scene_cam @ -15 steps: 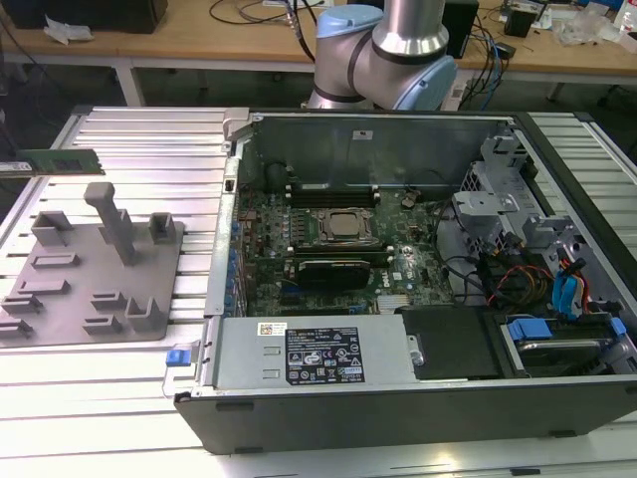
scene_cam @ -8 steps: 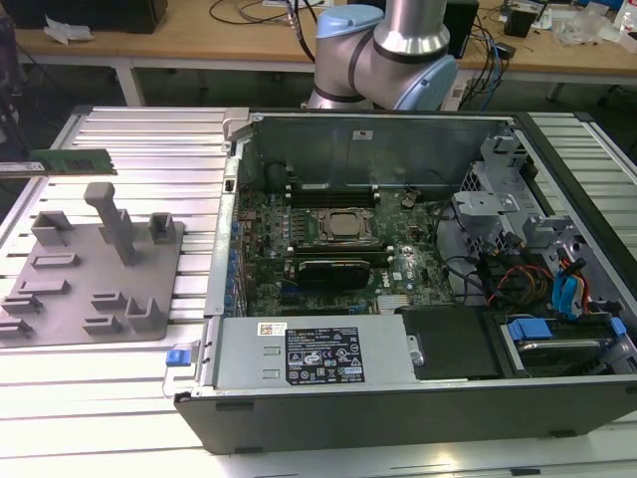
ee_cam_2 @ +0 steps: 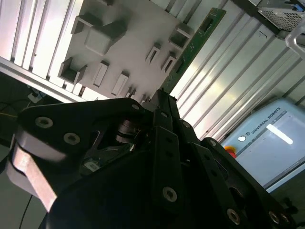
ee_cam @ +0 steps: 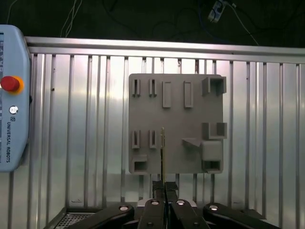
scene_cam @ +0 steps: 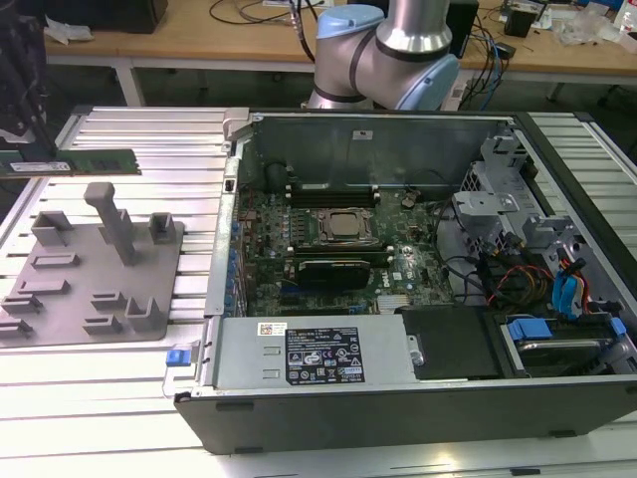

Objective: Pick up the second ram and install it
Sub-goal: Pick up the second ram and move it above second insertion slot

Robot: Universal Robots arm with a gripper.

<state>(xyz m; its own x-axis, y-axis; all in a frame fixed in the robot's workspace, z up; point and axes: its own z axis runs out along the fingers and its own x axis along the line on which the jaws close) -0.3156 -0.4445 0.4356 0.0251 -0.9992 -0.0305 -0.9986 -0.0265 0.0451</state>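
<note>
One tool [ee_cam: 164, 186] pinches the second ram [ee_cam: 163, 149] edge-on, clear of tray [ee_cam: 177, 119].

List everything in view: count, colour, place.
second ram: 1, green, held in the tool, near the tray
tray: 1, grey, on the table, exterior view's left
computer case: 1, dark, open, exterior view's right
processor: 1, silver, on the board inside the case
teach pendant: 1, pale blue with a red button, at the table's edge
table: 1, silver, ribbed
arm: 1, grey and blue, behind the case
tool: 1, black, shut on the ram
</note>
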